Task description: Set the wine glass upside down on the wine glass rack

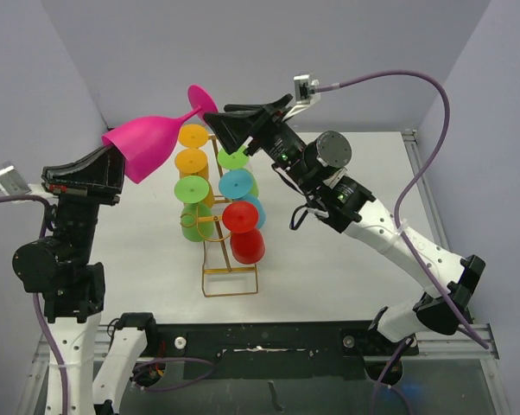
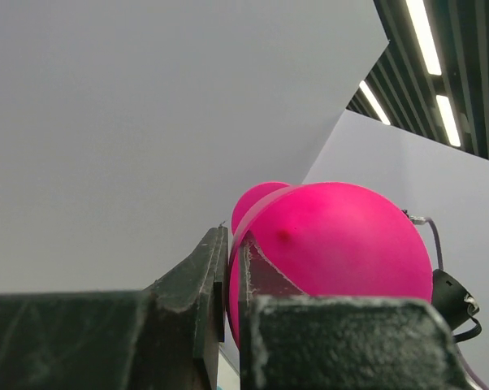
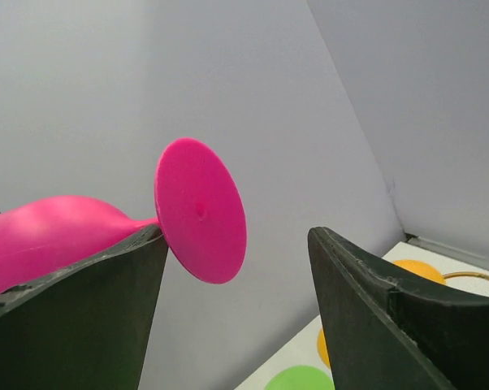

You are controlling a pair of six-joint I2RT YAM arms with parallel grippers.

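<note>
1. My left claw (image 1: 115, 160) is pinching the wine glass (image 1: 148, 147) by the wall of its bowl, at the rim. In the left wrist view my two fingers (image 2: 200, 284) stand almost together, with the pink wall caught in the narrow gap between them.
2. The wine glass is off the desk (image 1: 329, 277), up in the air left of the rack's far end. It lies tilted on its side. The bowl's mouth faces my left claw, and the stem and foot point up and away towards the back wall.
3. My right claw (image 1: 218, 130) is spread wide and grips nothing. It sits at the stem and foot end of the glass.
4. In the right wrist view the round pink foot (image 3: 200, 211) stands between my right fingers, close to one of them. The stem runs behind that fingertip (image 3: 143, 248). I cannot tell whether that finger touches the stem.
5. The wine glass rack (image 1: 231, 294) stands in the middle of the desk, a gold wire frame running away from my bases.
6. Other glasses hang upside down along both sides of the rack: orange (image 1: 193, 137) and green (image 1: 190, 188) on the left, and green, blue (image 1: 237, 183) and red (image 1: 245, 245) on the right.
</note>
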